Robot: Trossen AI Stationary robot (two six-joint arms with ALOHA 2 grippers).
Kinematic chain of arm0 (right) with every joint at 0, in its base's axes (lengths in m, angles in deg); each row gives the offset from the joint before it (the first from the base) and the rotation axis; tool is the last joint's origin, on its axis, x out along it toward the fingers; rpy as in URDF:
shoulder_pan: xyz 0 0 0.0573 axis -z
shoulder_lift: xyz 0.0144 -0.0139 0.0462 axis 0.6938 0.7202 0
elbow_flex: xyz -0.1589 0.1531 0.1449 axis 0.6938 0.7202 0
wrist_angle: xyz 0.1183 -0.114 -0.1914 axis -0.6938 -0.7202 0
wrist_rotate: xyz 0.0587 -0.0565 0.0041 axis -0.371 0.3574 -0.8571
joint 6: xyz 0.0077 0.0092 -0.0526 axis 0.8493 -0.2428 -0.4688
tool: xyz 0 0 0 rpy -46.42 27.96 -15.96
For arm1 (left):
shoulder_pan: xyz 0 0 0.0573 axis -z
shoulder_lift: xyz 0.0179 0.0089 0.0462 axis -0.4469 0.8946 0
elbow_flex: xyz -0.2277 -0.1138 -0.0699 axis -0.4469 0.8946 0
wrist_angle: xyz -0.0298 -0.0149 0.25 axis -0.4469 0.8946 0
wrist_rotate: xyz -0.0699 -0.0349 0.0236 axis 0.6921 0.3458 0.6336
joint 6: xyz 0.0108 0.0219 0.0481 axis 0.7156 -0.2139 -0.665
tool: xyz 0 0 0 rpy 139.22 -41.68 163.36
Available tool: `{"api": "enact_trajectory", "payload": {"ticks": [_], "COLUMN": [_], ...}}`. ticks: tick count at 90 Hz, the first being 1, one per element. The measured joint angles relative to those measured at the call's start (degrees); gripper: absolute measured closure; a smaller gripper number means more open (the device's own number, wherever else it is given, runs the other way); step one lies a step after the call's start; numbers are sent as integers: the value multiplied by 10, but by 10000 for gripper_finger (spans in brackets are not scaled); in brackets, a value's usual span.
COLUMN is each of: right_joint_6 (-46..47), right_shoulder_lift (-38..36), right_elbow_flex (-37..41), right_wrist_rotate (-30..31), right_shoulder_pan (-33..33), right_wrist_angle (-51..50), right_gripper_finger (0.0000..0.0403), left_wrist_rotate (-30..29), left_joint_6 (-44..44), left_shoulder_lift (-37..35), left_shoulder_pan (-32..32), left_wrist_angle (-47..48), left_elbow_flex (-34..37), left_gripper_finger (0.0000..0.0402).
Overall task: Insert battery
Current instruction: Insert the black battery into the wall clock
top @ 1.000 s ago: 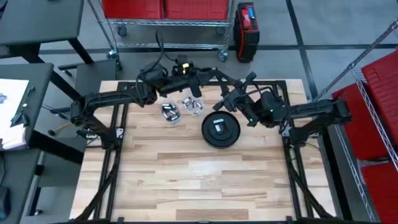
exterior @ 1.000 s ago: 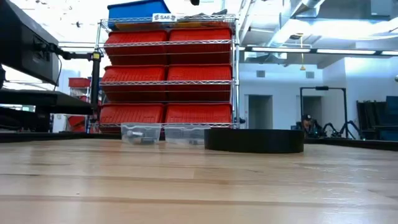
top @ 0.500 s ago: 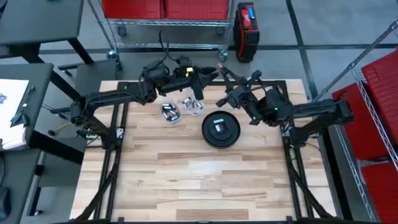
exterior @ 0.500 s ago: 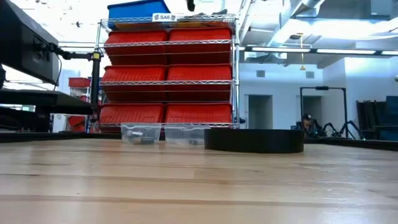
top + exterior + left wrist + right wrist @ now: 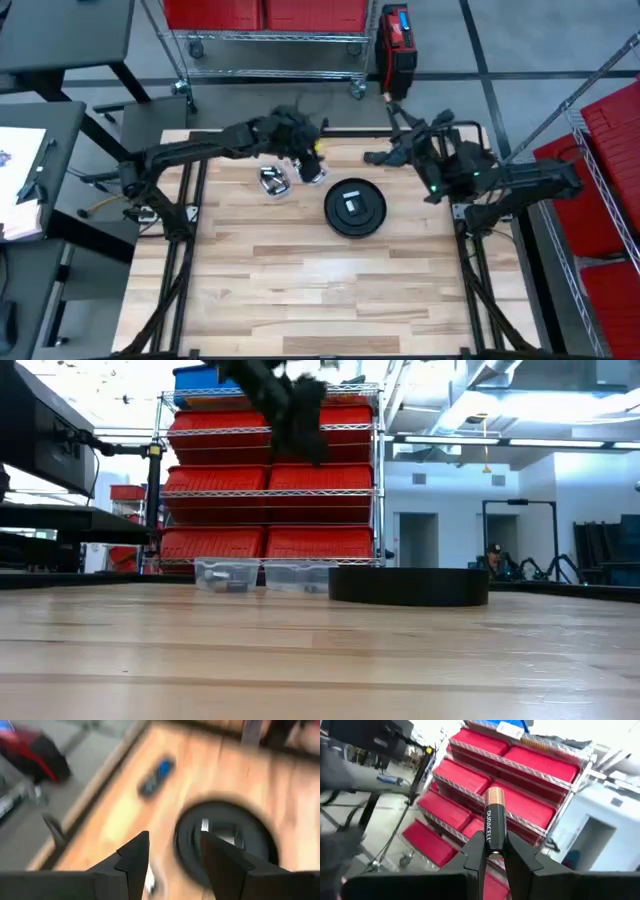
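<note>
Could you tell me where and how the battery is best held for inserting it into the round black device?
Hold the battery as the right gripper does now: pinched across the lower end of its cylinder, copper tip free. That leaves its length clear to lower into the round black device from above, probably.

- Battery [image 5: 494, 822]: black body with white lettering, copper top.
- Round device [image 5: 355, 208]: black.
- Table [image 5: 300, 290]: pale wood planks.
- Bins [image 5: 270, 470]: red.

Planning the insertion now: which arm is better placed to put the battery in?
The right. Its gripper already holds the battery, raised beyond the round black device. The left gripper is empty, jaws open.
</note>
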Motion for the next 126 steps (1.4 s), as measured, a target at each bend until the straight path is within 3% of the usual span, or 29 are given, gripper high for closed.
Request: {"api": "enact_trajectory", "payload": {"ticks": [13, 24, 37, 49, 60, 79, 104, 126], "right_joint_6": [192, 435, 674, 804, 840, 832, 831, 805], "right_shoulder_lift": [-41, -65, -66, -43, -11, 28, 33, 29], "right_elbow_flex": [0, 0, 0, 0, 1, 1, 1, 1], "right_wrist_rotate": [12, 4, -80, -173, -211, -222, -280, -329], "right_shoulder_pan": [-22, -37, -42, -40, -41, -42, -45, -59], "right_wrist_angle": [-217, -420, -624, -755, -817, -824, -827, -829], "right_gripper_finger": [365, 365, 365, 365, 365, 365, 365, 365], "left_wrist_rotate": [0, 0, 0, 19, 30, 30, 29, 6], "left_joint_6": [1, 3, 18, 24, 25, 35, 197, 262], "left_shoulder_lift": [52, 82, 106, 128, 154, 173, 180, 180], "left_shoulder_pan": [25, 55, 86, 104, 115, 122, 158, 226], "left_wrist_angle": [36, 40, 35, 32, 24, -9, 15, 29], "left_elbow_flex": [1, 1, 0, 0, 0, -1, -1, -1], "left_gripper_finger": [247, 247, 247, 247, 247, 250, 268, 269]}}
